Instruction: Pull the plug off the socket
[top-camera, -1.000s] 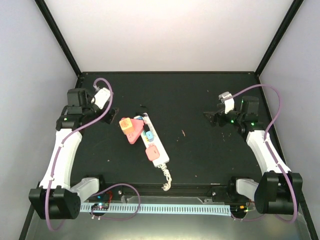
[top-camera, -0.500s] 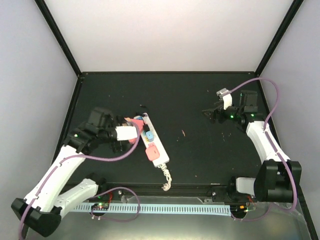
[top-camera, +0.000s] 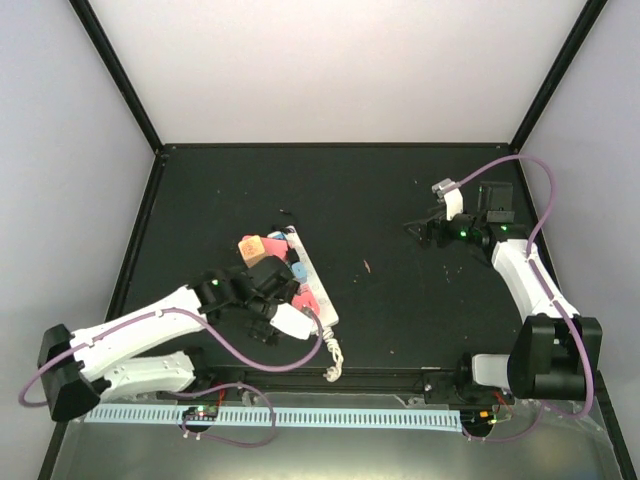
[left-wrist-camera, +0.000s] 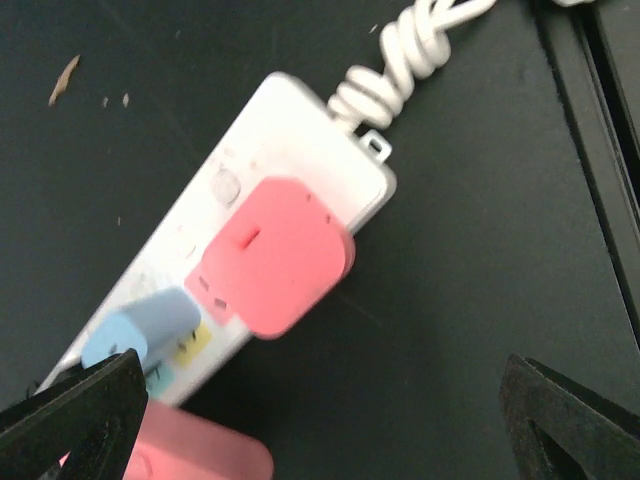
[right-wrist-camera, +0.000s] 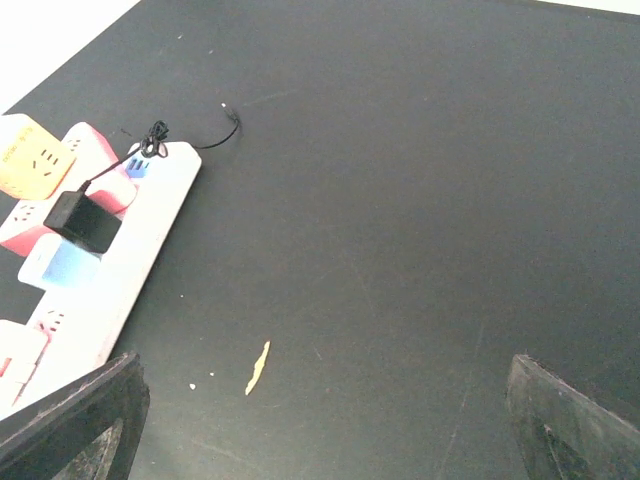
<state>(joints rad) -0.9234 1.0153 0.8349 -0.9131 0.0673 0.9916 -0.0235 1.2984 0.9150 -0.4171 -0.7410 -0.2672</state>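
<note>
The white socket strip (top-camera: 322, 305) lies left of centre, its coiled cord (top-camera: 332, 358) toward the near edge. It carries several plugs: an orange one (top-camera: 250, 247), a blue one (top-camera: 297, 271) and a pink one (top-camera: 308, 300). My left gripper (top-camera: 272, 280) hovers over the strip's near end. In the left wrist view it (left-wrist-camera: 322, 362) is open, with the strip (left-wrist-camera: 290, 130), the pink plug (left-wrist-camera: 275, 255) and the blue plug (left-wrist-camera: 140, 330) just ahead between its fingers. My right gripper (top-camera: 420, 230) is open and empty at the right, far from the strip (right-wrist-camera: 120, 270).
A black plug (right-wrist-camera: 85, 222) with a thin wire sits at the strip's far end. A small pale scrap (top-camera: 365, 266) lies on the black tabletop, also in the right wrist view (right-wrist-camera: 258, 367). Black frame posts stand at the table's back corners.
My left arm has swung from the far left down over the strip, ending above its near end. My right gripper has shifted only slightly.
</note>
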